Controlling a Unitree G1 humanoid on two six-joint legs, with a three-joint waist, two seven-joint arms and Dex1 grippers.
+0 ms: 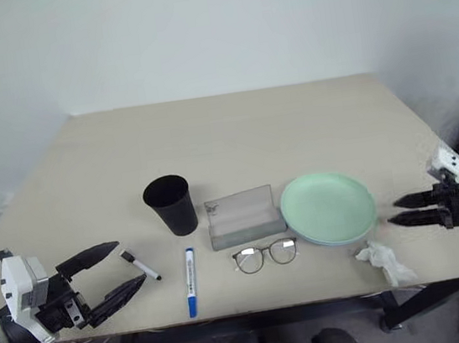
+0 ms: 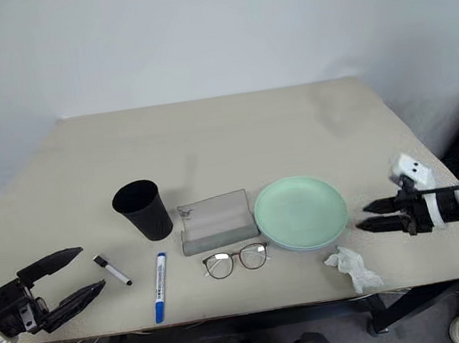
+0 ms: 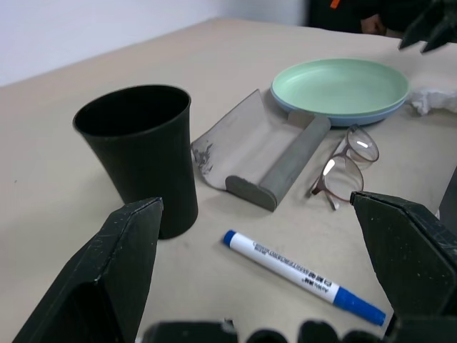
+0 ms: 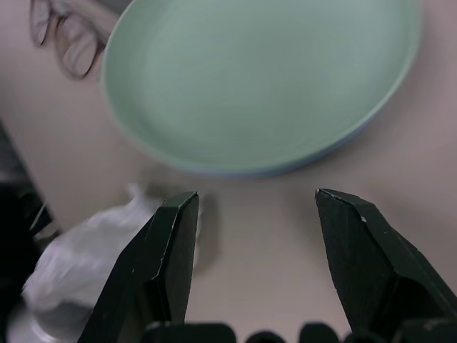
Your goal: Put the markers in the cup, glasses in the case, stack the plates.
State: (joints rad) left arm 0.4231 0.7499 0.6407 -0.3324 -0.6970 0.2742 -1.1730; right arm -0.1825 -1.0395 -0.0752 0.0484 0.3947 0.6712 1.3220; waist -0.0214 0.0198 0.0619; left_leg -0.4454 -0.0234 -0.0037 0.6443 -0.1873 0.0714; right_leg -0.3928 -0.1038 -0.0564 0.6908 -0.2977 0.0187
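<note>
The green plate (image 1: 329, 206) sits on the blue plate (image 3: 371, 116), whose rim shows only as a thin edge underneath; the stack lies on the right half of the table (image 1: 232, 129), near its front. Just left of the stack stands the case (image 1: 240, 216), lying open with its lid tipped back, nothing inside it. The glasses (image 1: 265, 255) lie folded on the table directly in front of the case, apart from it, lenses toward the front edge. Left of the case the cup (image 1: 170, 204) stands upright, mouth up. In front of the cup lies the blue marker (image 1: 191, 281), pointing roughly front to back, its blue cap at the near end by the table's edge. The black marker (image 1: 140, 265) lies at a slant to the left of that one, well apart from it.

My right pincer (image 1: 402, 210) hovers just off the right side of the plate stack, tips pointing at it, fingers spread and pinching nothing. A crumpled tissue (image 1: 385, 258) lies on the table in front of it, near the plates' rim.

My left pincer (image 1: 124, 270) hangs at the table's front left corner, fingers spread wide and bare, with the black marker just by its tips.
</note>
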